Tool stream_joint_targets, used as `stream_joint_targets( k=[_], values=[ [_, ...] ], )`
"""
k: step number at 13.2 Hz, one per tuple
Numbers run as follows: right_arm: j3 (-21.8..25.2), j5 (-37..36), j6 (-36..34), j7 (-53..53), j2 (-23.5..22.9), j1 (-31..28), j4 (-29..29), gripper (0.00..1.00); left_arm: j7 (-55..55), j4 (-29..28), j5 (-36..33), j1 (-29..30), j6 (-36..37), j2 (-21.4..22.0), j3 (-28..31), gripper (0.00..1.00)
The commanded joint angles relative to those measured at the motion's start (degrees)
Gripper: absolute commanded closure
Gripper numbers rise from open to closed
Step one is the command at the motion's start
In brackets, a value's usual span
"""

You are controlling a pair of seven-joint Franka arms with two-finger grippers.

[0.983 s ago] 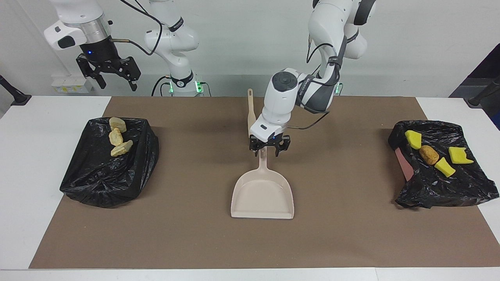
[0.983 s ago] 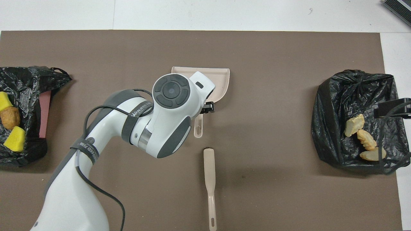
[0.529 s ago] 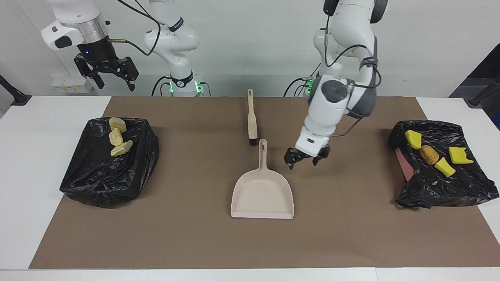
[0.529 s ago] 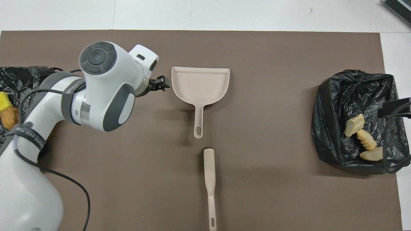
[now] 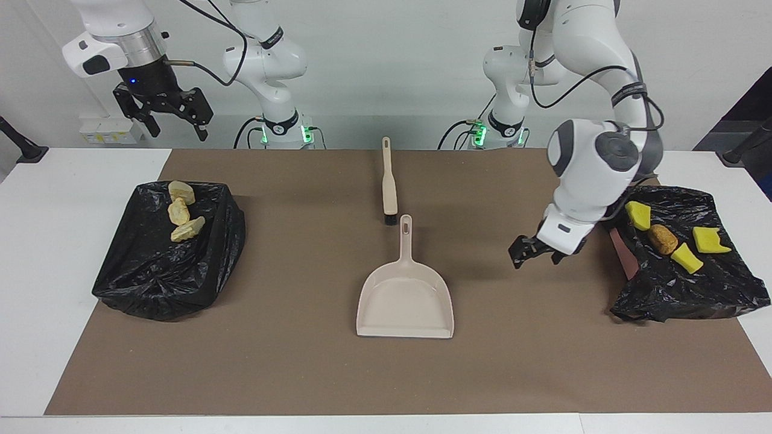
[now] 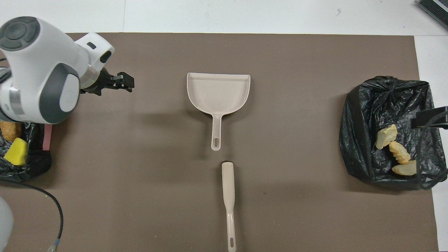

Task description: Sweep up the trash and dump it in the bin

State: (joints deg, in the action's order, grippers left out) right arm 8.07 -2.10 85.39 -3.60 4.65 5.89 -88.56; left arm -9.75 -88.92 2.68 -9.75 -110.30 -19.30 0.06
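Note:
Three tan striped trash pieces (image 5: pixel 181 212) (image 6: pixel 395 150) lie in the black-bagged bin (image 5: pixel 157 283) (image 6: pixel 364 115) at the right arm's end of the table. Three yellow wedges (image 5: pixel 687 258) (image 6: pixel 15 156) and a brown lump (image 5: pixel 662 239) (image 6: pixel 8 129) rest on the second black-bagged bin (image 5: pixel 693 289) at the left arm's end. My left gripper (image 5: pixel 534 252) (image 6: pixel 122 81) hangs open and empty over the mat, between the dustpan and that bin. High above the first bin's robot-side edge, my right gripper (image 5: pixel 179 128) is open and empty.
The beige dustpan (image 5: pixel 405 295) (image 6: pixel 218 92) lies flat mid-mat, handle toward the robots. The beige brush (image 5: pixel 389 181) (image 6: pixel 228 196) lies in line with it, nearer to the robots. The brown mat (image 5: pixel 301 361) covers most of the white table.
My left gripper has left the dustpan's handle and swung toward the bin at the left arm's end. The dustpan stays where it was. The right gripper has stayed still.

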Motion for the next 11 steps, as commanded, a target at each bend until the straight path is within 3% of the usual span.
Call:
stream_joint_targets(
  k=[1,3,11],
  values=[
    [0.2,1.1,0.2,1.8,1.1,-0.2,-1.0,0.0,9.6,0.2,1.0,4.4,4.6,3.9,-0.2,0.0],
    [0.1,1.1,0.2,1.8,1.1,-0.1,-1.0,0.0,14.4,0.1,0.9,6.2,6.7,5.8,-0.2,0.0],
    [0.2,1.1,0.2,1.7,1.1,-0.1,-1.0,0.0,14.6,-0.3,-3.9,6.3,17.3,14.8,0.1,0.0]
  ],
)
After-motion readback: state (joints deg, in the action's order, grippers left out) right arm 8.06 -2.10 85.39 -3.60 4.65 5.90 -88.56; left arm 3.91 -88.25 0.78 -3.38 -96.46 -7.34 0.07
